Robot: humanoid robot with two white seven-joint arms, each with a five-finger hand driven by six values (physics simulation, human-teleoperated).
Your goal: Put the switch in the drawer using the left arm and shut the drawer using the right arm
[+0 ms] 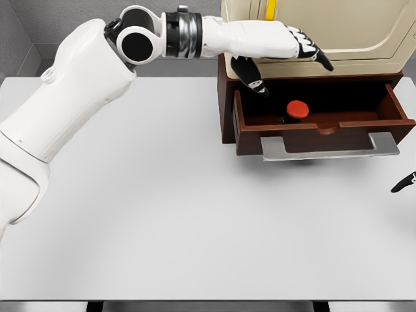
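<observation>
Above the drawer's [323, 123] back left corner, the left hand [279, 49] hangs with fingers spread and relaxed, holding nothing; the thumb points down toward the drawer's inside and the black-tipped fingers reach right across the front of the cream cabinet [338, 29] that sits above the drawer. The switch [298, 110] lies inside the drawer, near its front wall and left of the drawer's middle, apart from the hand. It shows a round red cap over a small dark base; much of the base is hidden by the drawer front. I judge it light, rigid and smooth, a little slippery on the domed cap, so if it needed moving the base or the cap's rim would give the surest hold. The drawer is dark brown, wood-like, box-shaped, pulled fully open, with a flat grey metal-looking handle [329, 148] along its front edge. It stands at the far right of the plain, matte pale grey bench [162, 214]. To the drawer's lower right, at the picture's edge, only a dark fingertip of the right hand [404, 183] shows; whether its fingers are apart or curled I cannot tell.
</observation>
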